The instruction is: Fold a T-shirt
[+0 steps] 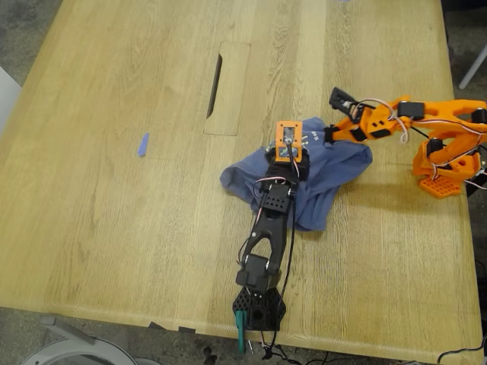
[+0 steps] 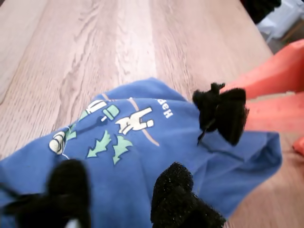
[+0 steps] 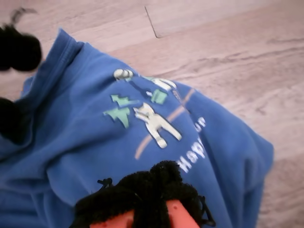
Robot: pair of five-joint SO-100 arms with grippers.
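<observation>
1. Slate-blue T-shirt (image 1: 335, 179) lies bunched on the tabletop (image 1: 114, 228); its sleeves and hem are lost in folds.
2. My first hand (image 2: 123, 194) hangs over the shirt's print, pads spread wide, gripping nothing.
3. My second hand (image 2: 221, 114) meets the shirt's edge; its opening is unclear.
4. Bare wood rings the shirt; a blue scrap (image 1: 142, 144) lies well apart.

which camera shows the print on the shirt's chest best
The second wrist view: the print on the T-shirt is large and unblocked. The first wrist view shows it too, smaller. In the exterior view an arm mostly hides it.
</observation>
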